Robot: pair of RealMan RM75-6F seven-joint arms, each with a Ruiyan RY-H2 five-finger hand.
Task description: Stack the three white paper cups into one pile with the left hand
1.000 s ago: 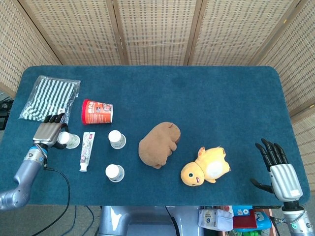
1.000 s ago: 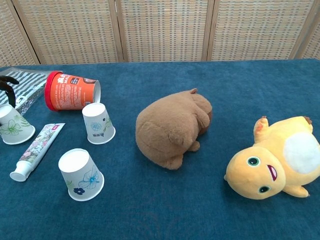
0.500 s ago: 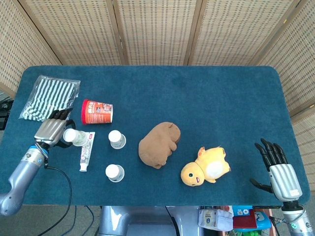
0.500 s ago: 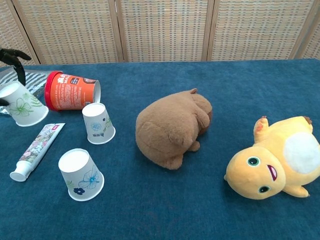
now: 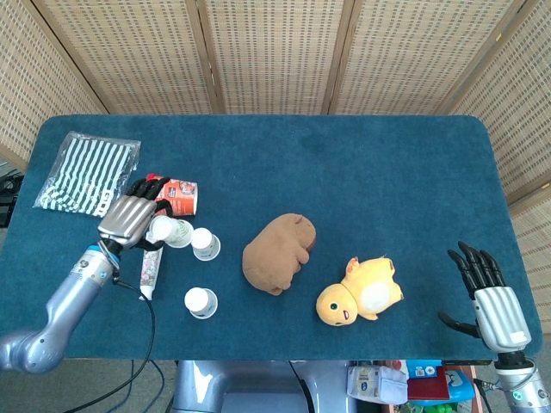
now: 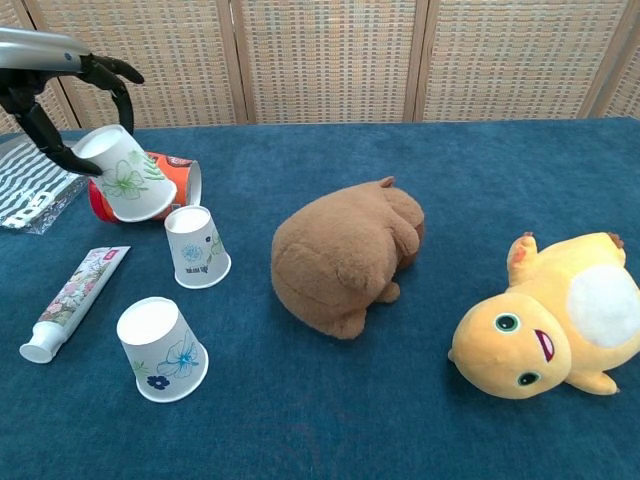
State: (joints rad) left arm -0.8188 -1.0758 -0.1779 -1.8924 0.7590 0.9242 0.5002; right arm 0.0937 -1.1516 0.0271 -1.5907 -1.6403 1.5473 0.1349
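My left hand (image 5: 129, 218) (image 6: 62, 96) grips a white paper cup with a green flower print (image 6: 123, 176) (image 5: 170, 231), lifted and tilted in the air just above and left of a second upside-down cup (image 6: 196, 246) (image 5: 204, 243). A third cup with a blue flower (image 6: 161, 349) (image 5: 201, 302) stands upside down nearer the front edge. My right hand (image 5: 486, 291) hovers at the table's front right corner, fingers spread, holding nothing.
A red tub (image 6: 178, 176) lies on its side behind the held cup. A toothpaste tube (image 6: 72, 301) lies to the left, a striped bag (image 5: 86, 172) at the far left. A brown plush (image 6: 345, 254) and a yellow plush (image 6: 550, 322) occupy the middle and right.
My left hand has lifted the green-flower cup off the table and carried it up and to the right, toward the middle cup. The right hand has stayed put.
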